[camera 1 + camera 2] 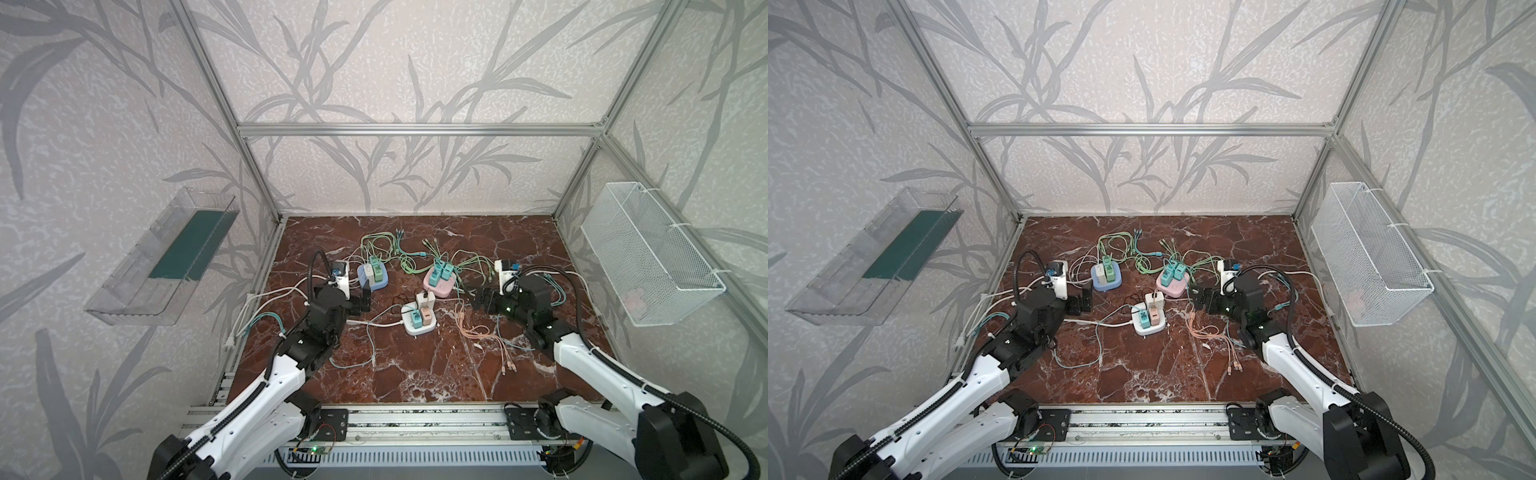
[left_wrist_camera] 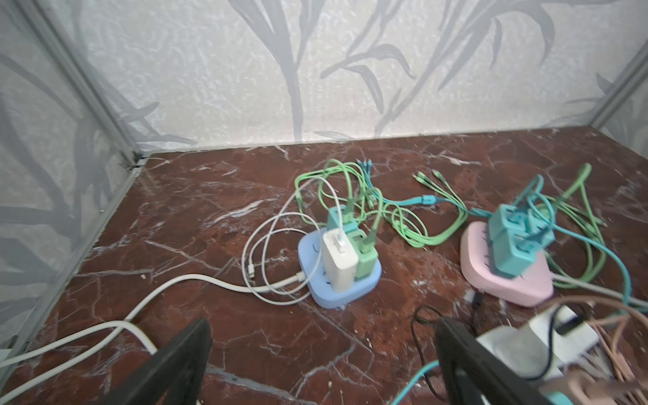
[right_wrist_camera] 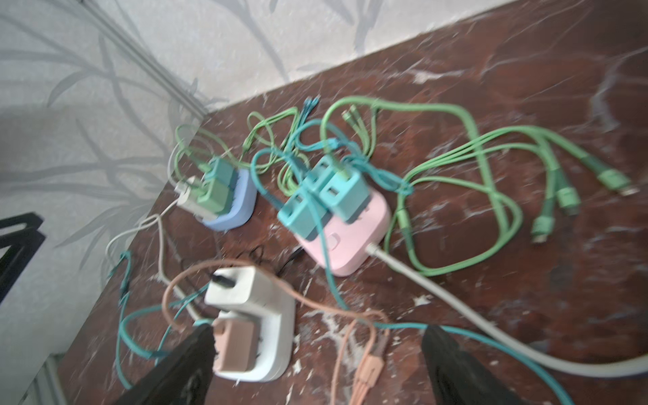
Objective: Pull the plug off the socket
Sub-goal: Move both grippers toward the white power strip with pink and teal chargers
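light: we see soft, even brightness, shadows faint | both top views: sharp, wide-angle stretch toward the edges | worktop (image 1: 415, 374): mild sheen, no harsh glare | left wrist view: middle crisp, left fingers (image 2: 175, 364) out of focus | right wrist view: smeared by blur throughout

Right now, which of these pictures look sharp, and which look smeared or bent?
Right wrist view: smeared throughout, pink socket block and green cables soft-edged. Left wrist view: blue socket block fairly crisp, the near white block blurred. Both top views: sharp, evenly lit, but the frame post splays outward, a wide-lens look.
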Controlling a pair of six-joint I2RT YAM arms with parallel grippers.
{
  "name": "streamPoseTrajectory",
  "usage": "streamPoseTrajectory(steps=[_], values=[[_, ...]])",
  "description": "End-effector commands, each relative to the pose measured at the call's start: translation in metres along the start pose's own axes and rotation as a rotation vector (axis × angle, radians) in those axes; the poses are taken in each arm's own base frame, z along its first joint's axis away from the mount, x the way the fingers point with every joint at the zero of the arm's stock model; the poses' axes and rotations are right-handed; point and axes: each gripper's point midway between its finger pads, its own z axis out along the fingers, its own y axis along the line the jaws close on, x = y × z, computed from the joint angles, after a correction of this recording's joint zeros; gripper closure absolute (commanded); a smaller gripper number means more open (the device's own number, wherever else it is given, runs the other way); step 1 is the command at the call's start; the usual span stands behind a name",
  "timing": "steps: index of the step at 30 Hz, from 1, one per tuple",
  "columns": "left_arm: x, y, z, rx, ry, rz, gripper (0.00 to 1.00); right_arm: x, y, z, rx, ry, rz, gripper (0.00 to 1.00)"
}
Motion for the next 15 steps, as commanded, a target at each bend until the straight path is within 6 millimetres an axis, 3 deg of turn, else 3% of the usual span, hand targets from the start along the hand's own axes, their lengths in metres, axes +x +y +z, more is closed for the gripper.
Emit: streamPoseTrajectory(steps=[1, 7, 15], values=[[0.018, -0.026, -0.008, 0.110, 0.037, 0.055, 0.02, 0.032, 0.016, 0.009, -0.017, 0.082, 0.024, 0.13], [0.039, -0.070, -0.025, 0.305, 0.072, 0.089, 0.06, 0.074, 0.026, 0.029, -0.030, 0.216, 0.095, 0.31], [0.071, -0.112, -0.040, 0.453, 0.163, 0.210, 0.13, 0.094, 0.032, 0.053, -0.023, 0.287, 0.139, 0.44]])
